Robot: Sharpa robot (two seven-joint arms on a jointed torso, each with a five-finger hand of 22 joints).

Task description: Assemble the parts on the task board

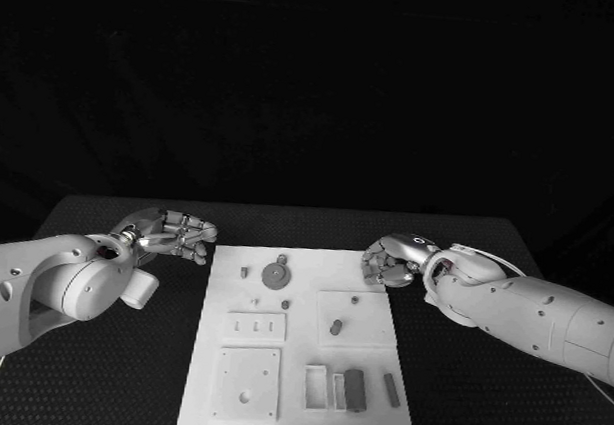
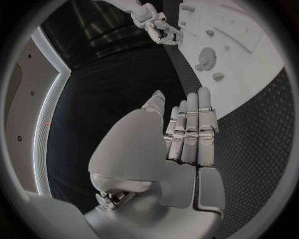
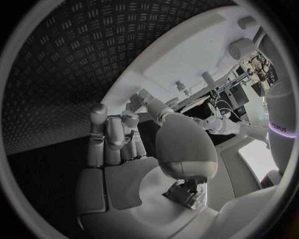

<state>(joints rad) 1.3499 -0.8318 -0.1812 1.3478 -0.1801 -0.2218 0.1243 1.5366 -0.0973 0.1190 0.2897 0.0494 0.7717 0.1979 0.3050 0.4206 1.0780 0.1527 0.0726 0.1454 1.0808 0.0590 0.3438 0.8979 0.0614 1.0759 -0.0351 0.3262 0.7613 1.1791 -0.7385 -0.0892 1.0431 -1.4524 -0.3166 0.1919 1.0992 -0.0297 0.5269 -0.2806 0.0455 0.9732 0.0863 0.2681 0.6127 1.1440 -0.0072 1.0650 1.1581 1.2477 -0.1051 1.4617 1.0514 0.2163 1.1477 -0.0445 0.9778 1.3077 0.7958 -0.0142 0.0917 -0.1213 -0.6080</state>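
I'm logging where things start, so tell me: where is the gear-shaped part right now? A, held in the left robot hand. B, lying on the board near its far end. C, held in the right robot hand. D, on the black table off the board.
B: the gear lies flat on the white board near its far end, between the left robot hand and the right robot hand, touched by neither.

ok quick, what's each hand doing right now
Left hand: open, fingers extended, holding nothing.
Right hand: fingers curled, nothing seen in them.

Matt white task board (image 1: 365, 378), ridged black table (image 1: 107, 356)
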